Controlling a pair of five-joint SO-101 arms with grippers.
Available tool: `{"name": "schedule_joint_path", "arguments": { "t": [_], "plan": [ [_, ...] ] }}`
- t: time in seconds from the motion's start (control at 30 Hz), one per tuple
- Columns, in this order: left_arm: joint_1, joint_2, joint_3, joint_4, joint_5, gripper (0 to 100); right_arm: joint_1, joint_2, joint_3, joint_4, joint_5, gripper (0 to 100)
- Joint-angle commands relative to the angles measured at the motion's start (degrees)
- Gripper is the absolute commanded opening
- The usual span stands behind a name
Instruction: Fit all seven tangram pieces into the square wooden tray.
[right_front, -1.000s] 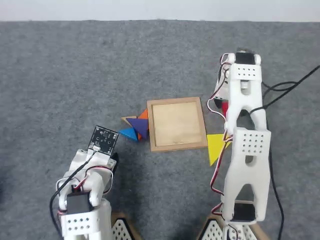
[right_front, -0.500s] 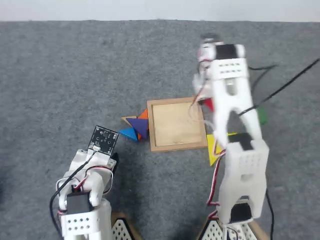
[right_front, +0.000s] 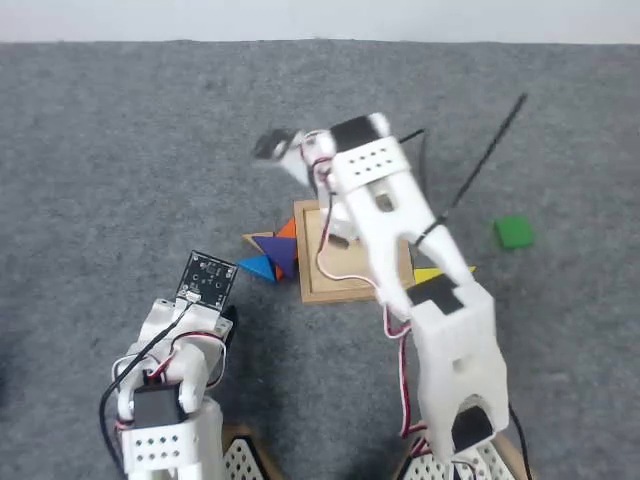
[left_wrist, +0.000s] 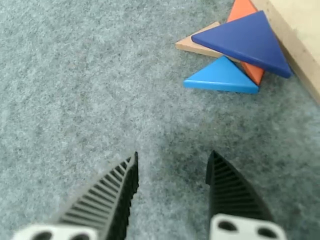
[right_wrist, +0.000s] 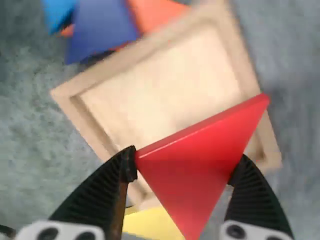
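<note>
Square wooden tray (right_wrist: 150, 100) bare; nothing fitted yet.
My right pincer (right_wrist: 184, 165) clamps the red triangular piece (right_wrist: 200, 150) close by it; left pincer (left_wrist: 172, 172) gapes, holding nothing.

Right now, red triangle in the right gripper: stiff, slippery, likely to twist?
Probably stiff: the red triangle shows straight edges in the right gripper. Likely light, being a thin flat piece. It may pivot, since the grip meets a corner and a slanted side.

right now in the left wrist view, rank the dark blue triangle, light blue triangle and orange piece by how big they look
1. dark blue triangle, largest.
2. light blue triangle.
3. orange piece, smallest as seen, but the dark blue triangle covers most of it, so its full size is unsure.
</note>
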Motion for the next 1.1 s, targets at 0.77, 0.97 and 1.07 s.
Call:
{"name": "schedule_joint_path", "arguments": {
  "t": [0.77, 0.97, 1.07],
  "plan": [
    [-0.35, -0.97, -0.48, 0.44, -0.79, 21, 1.98, 5.93, -8.09, -2.15, 24.53, 48.5],
    [-0.35, -0.97, -0.48, 0.44, -0.79, 21, 4.00, 5.49, -12.84, 2.51, 20.48, 42.9],
    [-0.35, -0.97, -0.48, 0.44, -0.79, 21, 6.11, 6.11, -12.31, 4.44, 20.40, 41.3]
  ]
}}
